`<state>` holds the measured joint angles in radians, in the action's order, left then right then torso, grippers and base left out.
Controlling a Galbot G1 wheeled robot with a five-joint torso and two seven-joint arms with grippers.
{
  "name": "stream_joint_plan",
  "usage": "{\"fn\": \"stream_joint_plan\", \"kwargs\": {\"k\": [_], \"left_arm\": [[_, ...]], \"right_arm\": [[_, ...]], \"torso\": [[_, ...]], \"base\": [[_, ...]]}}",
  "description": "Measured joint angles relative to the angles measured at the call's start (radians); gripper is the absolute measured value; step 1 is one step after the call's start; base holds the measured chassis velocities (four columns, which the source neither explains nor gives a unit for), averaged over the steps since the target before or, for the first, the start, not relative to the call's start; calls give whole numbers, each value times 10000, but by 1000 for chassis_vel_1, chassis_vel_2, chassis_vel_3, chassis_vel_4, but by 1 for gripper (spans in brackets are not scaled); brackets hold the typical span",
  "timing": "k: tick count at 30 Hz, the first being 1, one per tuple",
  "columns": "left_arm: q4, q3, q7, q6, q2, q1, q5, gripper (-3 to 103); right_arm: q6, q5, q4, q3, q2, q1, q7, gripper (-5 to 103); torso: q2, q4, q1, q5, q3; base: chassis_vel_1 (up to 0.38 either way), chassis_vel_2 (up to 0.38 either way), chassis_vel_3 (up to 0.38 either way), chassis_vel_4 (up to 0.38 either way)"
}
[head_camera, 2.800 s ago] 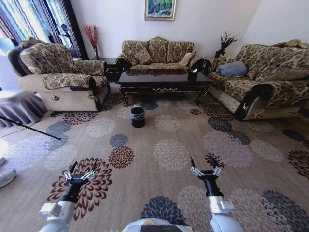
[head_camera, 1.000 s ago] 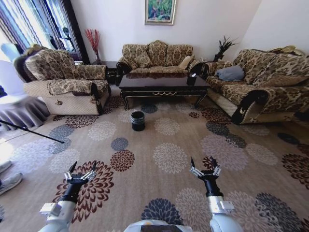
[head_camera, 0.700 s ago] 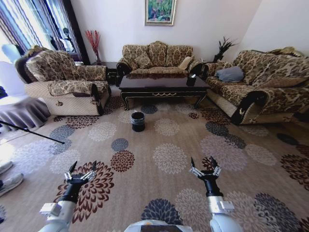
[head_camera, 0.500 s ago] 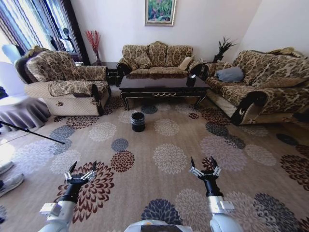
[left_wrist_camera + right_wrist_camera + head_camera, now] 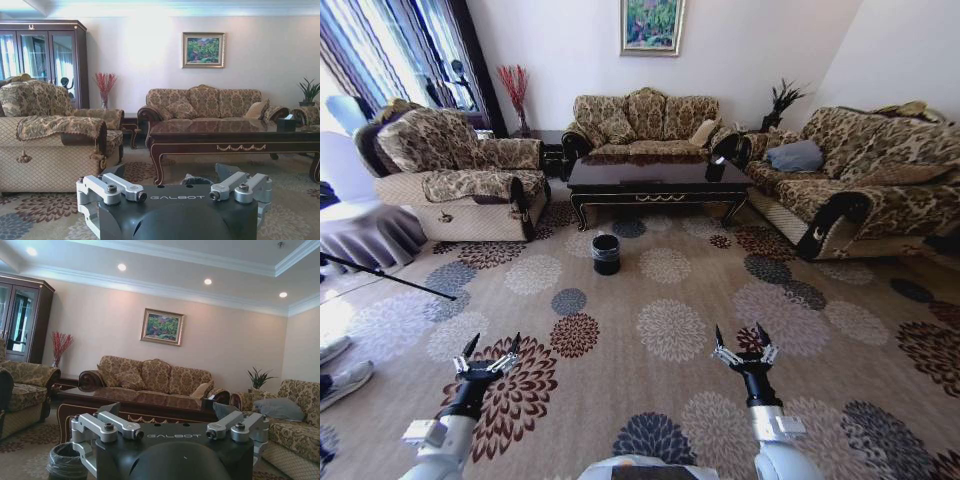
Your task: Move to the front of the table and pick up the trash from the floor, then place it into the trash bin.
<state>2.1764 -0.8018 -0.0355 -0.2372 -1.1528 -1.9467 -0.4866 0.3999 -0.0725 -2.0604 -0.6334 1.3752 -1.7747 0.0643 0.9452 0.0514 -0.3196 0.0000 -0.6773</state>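
Living-room floor (image 5: pixel 670 300), patterned carpet with round flower medallions, lay open between the robot and the table (image 5: pixel 655 178). Table: long, low, dark and glossy; its long axis ran from side to side across the head view, with the ornamented front apron facing the robot, well away from it. Trash bin (image 5: pixel 606 253): small, round, black, with a thin liner over the rim; it stood upright, mouth up, on the carpet near the table's left front leg and apart from it. Trash: at this range no piece could be told from the carpet pattern, so its place and heading could not be recorded. Handling, as a judgement only: floor litter of this kind was likely light and easily crushed or pushed along the pile, so a pinch across the narrow middle from above seemed best, and any long piece was best taken across its length. Left gripper (image 5: pixel 492 348): high over the near carpet at the robot's left, fingers spread, holding nothing. Right gripper (image 5: pixel 739 340): likewise high at the right, fingers spread and empty.
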Motion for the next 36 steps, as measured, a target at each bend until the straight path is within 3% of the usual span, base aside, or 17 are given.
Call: {"fn": "stream_joint_plan", "kwargs": {"k": [36], "left_arm": [[0,0,0,0,0,0,0,100]], "right_arm": [[0,0,0,0,0,-1,0,100]], "torso": [[1735,0,-764,0,-972]], "base": [[0,0,0,0]]}}
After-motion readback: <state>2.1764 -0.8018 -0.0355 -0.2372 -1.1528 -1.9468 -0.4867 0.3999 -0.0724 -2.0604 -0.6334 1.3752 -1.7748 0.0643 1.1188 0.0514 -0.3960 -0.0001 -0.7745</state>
